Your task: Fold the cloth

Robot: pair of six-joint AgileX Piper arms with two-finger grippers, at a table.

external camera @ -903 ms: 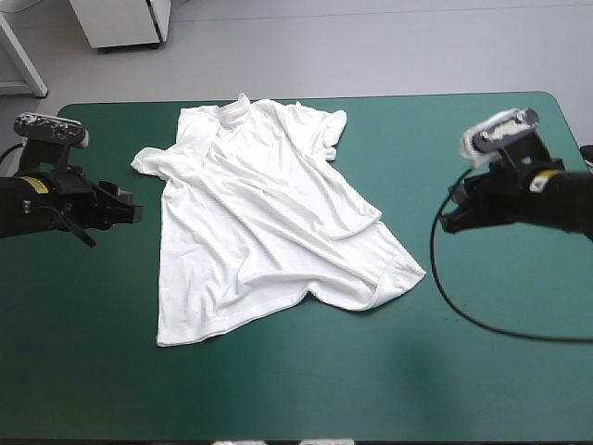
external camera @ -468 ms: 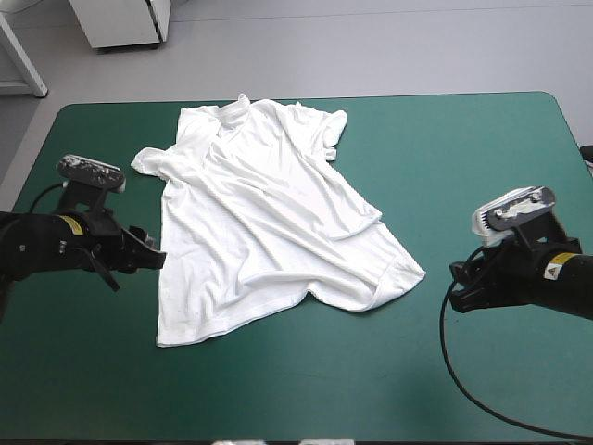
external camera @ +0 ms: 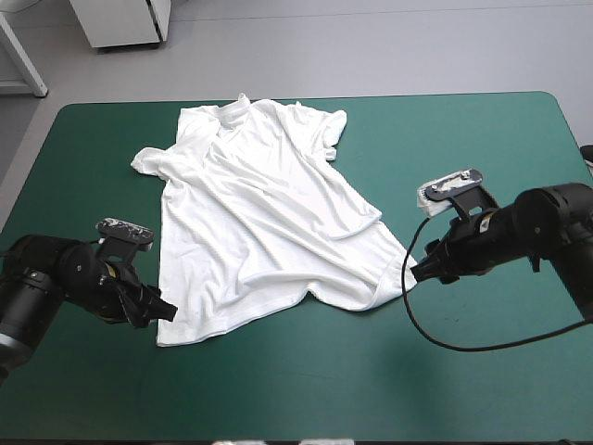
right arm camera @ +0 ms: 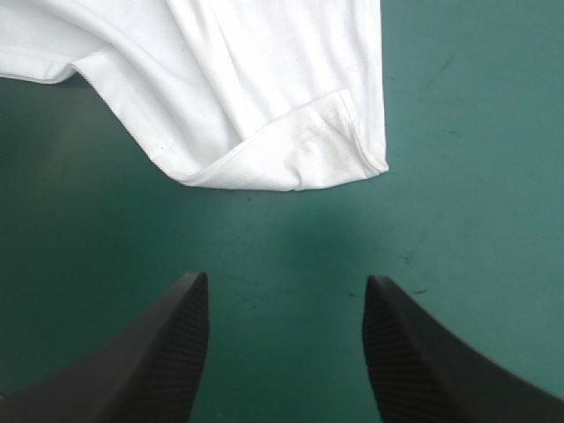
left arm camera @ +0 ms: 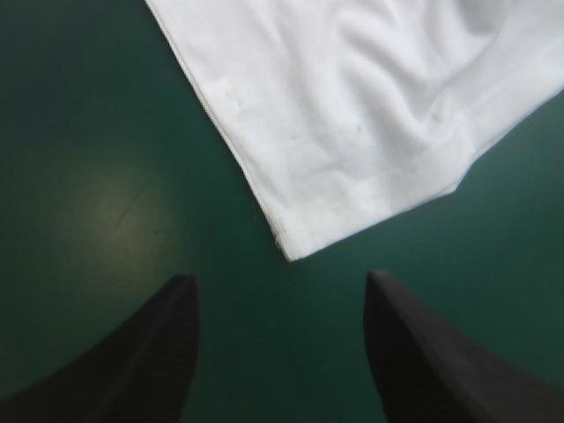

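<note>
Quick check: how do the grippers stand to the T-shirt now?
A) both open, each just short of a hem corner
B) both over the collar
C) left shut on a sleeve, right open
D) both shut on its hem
A: the left gripper and right gripper each stand open, a T-shirt corner lying just ahead, untouched.

The teal-green surface stands on a pale grey floor, with a white cabinet beyond its far edge.

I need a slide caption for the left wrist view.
Open left gripper just short of a corner of the white T-shirt on the teal-green cover.
</note>
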